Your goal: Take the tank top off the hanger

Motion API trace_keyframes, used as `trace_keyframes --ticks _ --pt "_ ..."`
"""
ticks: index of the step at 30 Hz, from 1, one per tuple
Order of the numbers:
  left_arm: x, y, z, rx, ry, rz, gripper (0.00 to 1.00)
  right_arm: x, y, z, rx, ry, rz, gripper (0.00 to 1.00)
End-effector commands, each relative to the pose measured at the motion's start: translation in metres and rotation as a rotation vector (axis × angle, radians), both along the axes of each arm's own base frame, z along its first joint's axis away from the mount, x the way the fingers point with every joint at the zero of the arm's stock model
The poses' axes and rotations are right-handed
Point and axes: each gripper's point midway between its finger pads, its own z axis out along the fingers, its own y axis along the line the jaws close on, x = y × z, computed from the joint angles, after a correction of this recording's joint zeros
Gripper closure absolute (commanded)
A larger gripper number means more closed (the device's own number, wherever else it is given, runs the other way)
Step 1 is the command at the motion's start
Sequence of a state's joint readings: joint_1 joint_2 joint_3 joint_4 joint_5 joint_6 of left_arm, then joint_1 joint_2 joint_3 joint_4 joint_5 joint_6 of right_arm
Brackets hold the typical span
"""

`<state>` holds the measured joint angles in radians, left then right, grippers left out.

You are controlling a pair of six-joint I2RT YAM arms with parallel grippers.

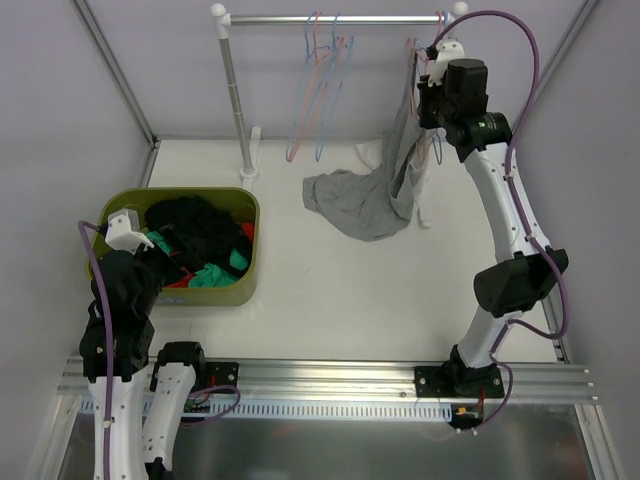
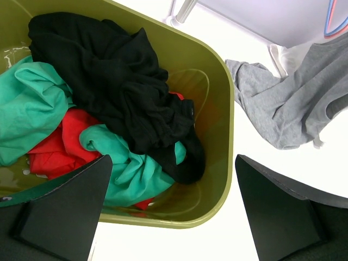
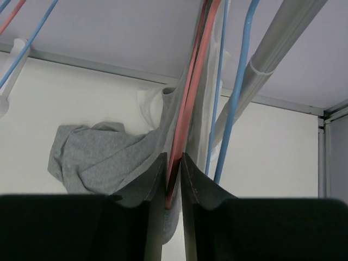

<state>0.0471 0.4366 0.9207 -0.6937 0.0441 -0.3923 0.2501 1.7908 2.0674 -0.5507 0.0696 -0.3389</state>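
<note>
A grey tank top [image 1: 375, 195] hangs from a red hanger [image 3: 187, 103] at the right end of the rail [image 1: 330, 18]; its lower part lies crumpled on the white table. It also shows in the right wrist view [image 3: 103, 157] and the left wrist view [image 2: 293, 103]. My right gripper [image 3: 173, 163] is high at the rail and is shut on the red hanger with grey cloth beside it. It shows in the top view [image 1: 428, 85]. My left gripper [image 2: 171, 209] is open and empty above the near rim of the green bin [image 2: 225, 114].
The green bin [image 1: 250, 215] at the left holds black, teal and red clothes [image 1: 195, 235]. Several empty red and blue hangers [image 1: 320, 90] hang mid-rail. Blue hangers [image 3: 236, 98] hang right of my right fingers. The rack's post [image 1: 235, 95] stands at the back left.
</note>
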Motion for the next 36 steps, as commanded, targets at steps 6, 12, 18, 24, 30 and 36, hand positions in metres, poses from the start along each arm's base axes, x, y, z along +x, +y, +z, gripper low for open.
trace_keyframes --ticks 6,12,18,24,30,36 --pt "0.001 -0.001 0.004 0.021 -0.024 -0.016 0.01 0.019 0.014 0.039 0.14 -0.101 0.015 0.76" --pt "0.002 -0.001 0.003 0.023 -0.023 -0.02 0.01 0.019 0.022 0.047 0.173 -0.113 0.047 1.0" --pt "0.002 -0.013 0.015 0.025 -0.033 -0.096 0.01 0.005 0.026 0.071 0.216 -0.16 0.088 1.0" --pt "-0.003 -0.038 0.043 -0.007 -0.088 -0.237 0.01 -0.018 0.034 0.101 0.298 -0.205 0.152 1.0" --pt "-0.008 -0.076 0.059 -0.063 -0.099 -0.478 0.01 -0.038 0.038 0.125 0.367 -0.258 0.197 1.0" --pt "-0.009 -0.086 0.085 -0.08 -0.151 -0.539 0.01 -0.059 0.038 0.125 0.405 -0.24 0.223 1.0"
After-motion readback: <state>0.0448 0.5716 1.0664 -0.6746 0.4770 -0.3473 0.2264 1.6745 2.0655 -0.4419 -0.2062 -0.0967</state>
